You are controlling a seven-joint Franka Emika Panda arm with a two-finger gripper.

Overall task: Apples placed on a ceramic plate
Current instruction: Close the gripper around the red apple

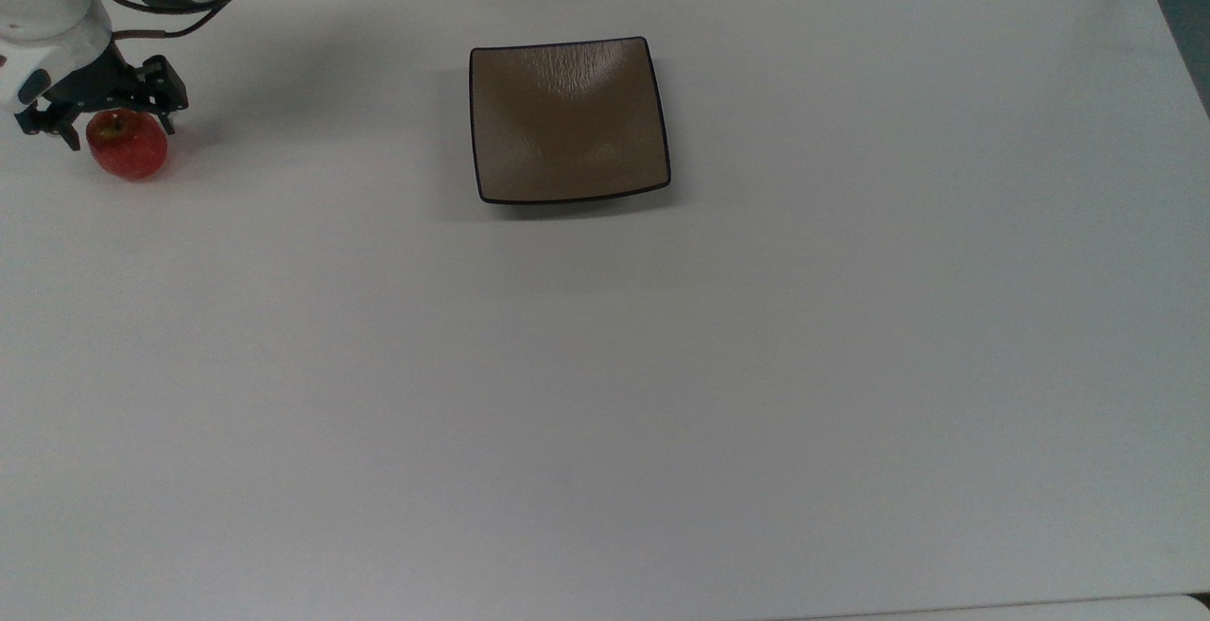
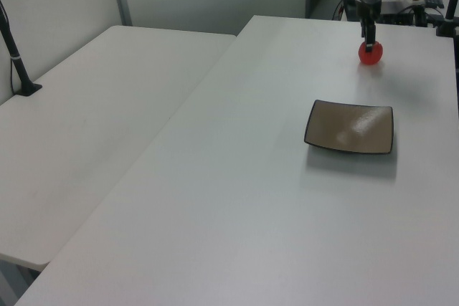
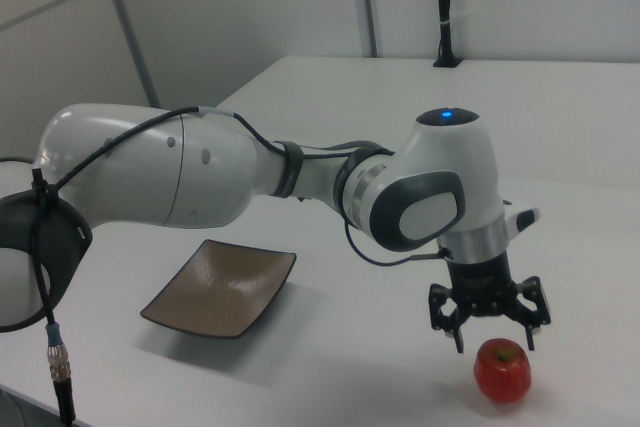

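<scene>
Pincer [image 3: 490,332] spread wide, empty, poised just above apple [image 3: 501,369], which sits on tabletop [image 1: 605,366] far out at 9 o'clock from ceramic plate [image 1: 570,119] in top view. Grasp tip: centre over stem, drop w/ fingers straddling widest girth, then close. Right view shows clear gap above apple; left view hides it, pincer overlapping the fruit.

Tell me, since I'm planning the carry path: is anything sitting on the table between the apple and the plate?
Nothing visible does. The apple sits at the top view's left under the open tool, and the table is bare across to the ceramic plate, which holds nothing.
</scene>
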